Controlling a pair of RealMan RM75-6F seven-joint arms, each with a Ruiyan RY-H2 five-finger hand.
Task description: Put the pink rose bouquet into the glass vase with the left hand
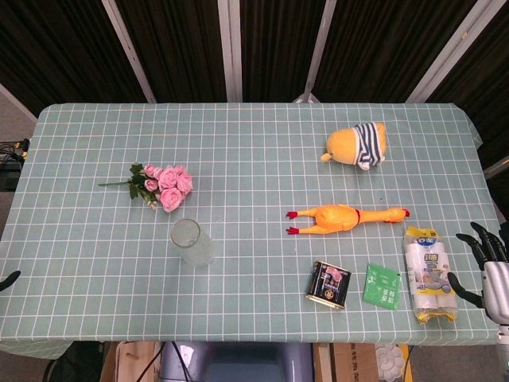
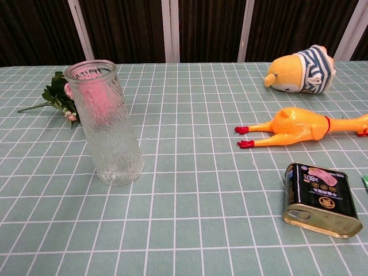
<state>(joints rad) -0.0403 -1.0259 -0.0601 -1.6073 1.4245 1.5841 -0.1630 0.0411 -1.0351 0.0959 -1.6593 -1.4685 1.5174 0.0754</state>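
Right hand (image 1: pixel 489 267), fingers spread, holds nothing beside the table (image 1: pixel 262 159); labels unreadable

A table (image 1: pixel 254 143) under green checked cloth (white grid lines); dark slatted wall (image 1: pixel 183 40) behind.

Head view: the right hand (image 1: pixel 487 267) is seen at the near right edge, its dark fingers (image 1: pixel 477 243) spread apart and nothing held. Only a dark tip of the left hand (image 1: pixel 8 279) is shown at the left edge.
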